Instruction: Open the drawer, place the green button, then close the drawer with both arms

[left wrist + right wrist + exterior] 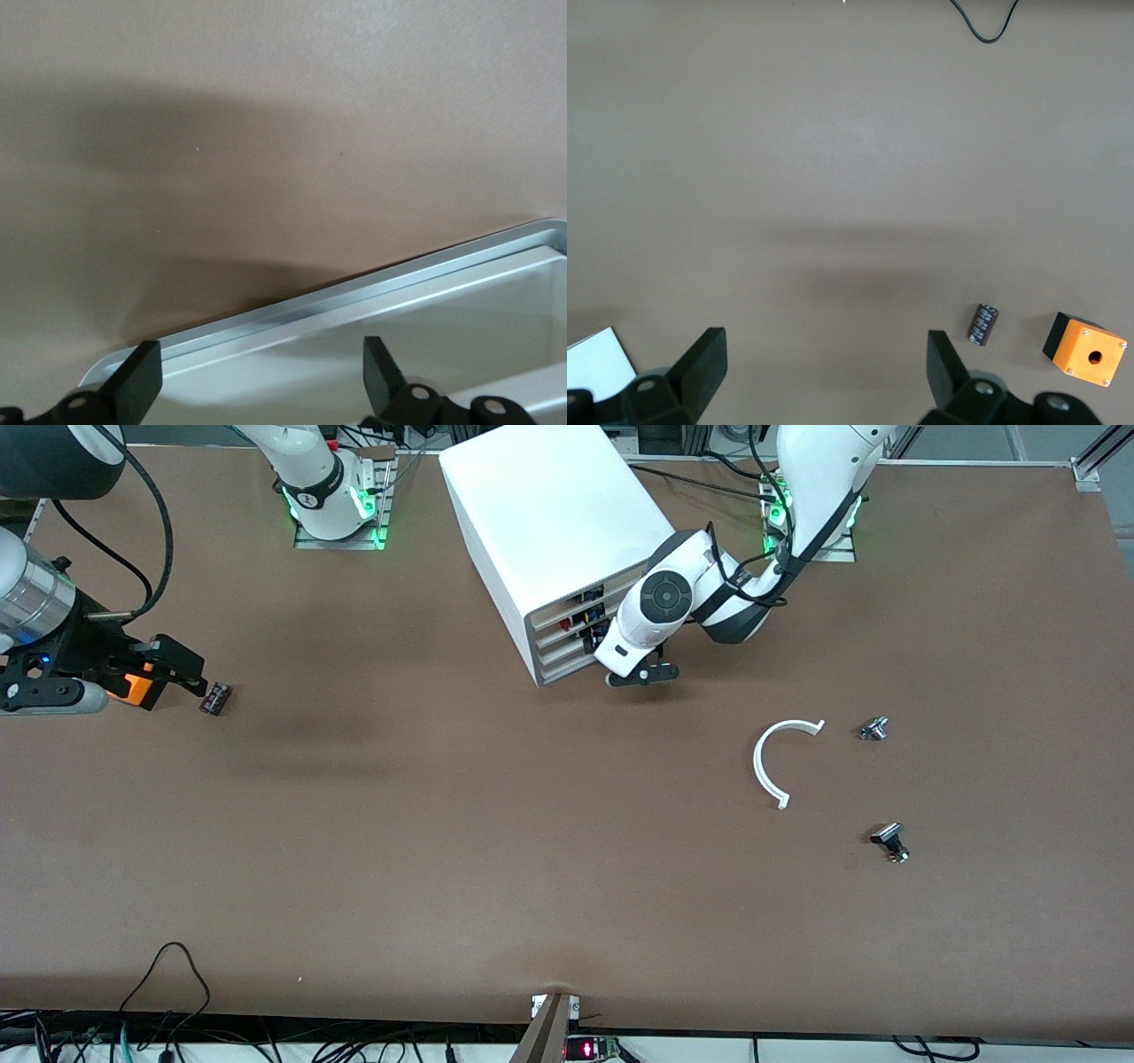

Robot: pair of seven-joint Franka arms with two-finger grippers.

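Drawer [560, 657] third down in the white cabinet [554, 522] looks shut; the two above show red and blue parts. Left pincer [642, 677] sits low at the cabinet front, just beside the lower drawers, fingers spread wide and holding nothing. Its wrist view shows a pale tray-like edge [354, 301] right at the fingertips, which I take for a drawer lip, can't say which one.

Right pincer [182, 671] hangs over the right arm's end of the surface [496, 850], also wide open and empty, near an orange box [1087, 349] and a small dark cylinder [983, 323]. That arm looks to be waiting.

Green-capped button: can't pick it out for certain. Two small parts lie toward the left arm's end, one [873, 728] beside a white curved strip [771, 757], one [891, 842] nearer the camera with a dark cap. Too small to tell colour.

Step in hand, I'd say: hook the third drawer. Check the row before closing, get both fingers squarely on the lip, pull straight along the cabinet's slanted axis so the light cabinet doesn't drag.
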